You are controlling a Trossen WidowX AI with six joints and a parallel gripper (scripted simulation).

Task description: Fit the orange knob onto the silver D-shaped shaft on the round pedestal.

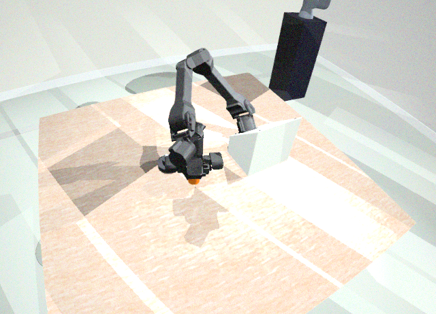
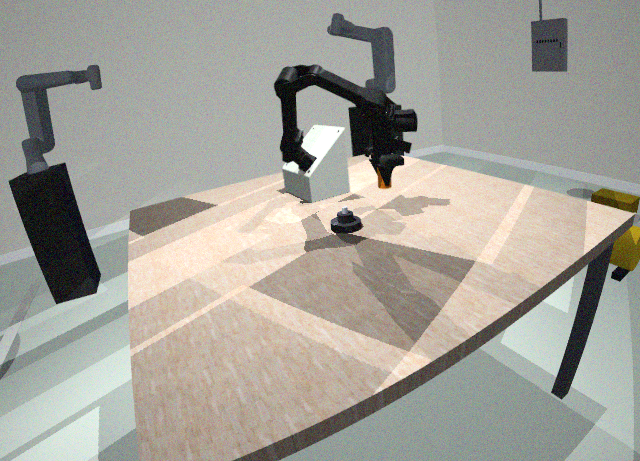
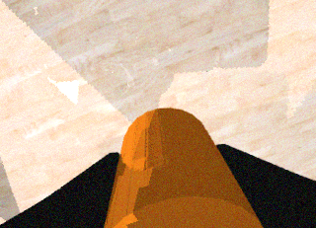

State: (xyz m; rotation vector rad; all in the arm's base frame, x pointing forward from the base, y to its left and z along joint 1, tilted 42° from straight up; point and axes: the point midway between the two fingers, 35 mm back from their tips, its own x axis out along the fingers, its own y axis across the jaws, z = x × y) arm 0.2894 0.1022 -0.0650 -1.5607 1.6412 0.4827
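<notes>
The orange knob (image 1: 193, 181) (image 2: 383, 184) (image 3: 173, 174) is held upright, a little above the table. My gripper (image 2: 384, 177) (image 3: 168, 159) is shut on it, with one dark finger on each side in the wrist view. The knob's underside and hole are hidden. The dark round pedestal (image 2: 338, 227) stands on the table to the left of and nearer than the knob in the exterior view. Its short silver shaft (image 2: 344, 209) points up, bare; its flat side is too small to make out. In the top view the arm covers part of the pedestal (image 1: 164, 165).
A white box with a sloping face (image 1: 269, 147) (image 2: 330, 172) stands on the wooden table (image 1: 140, 240) (image 2: 232, 353) beside the arm's base. Hard shadows and bright bands cross the table top. Dark plinths with other grey arms stand beyond the table.
</notes>
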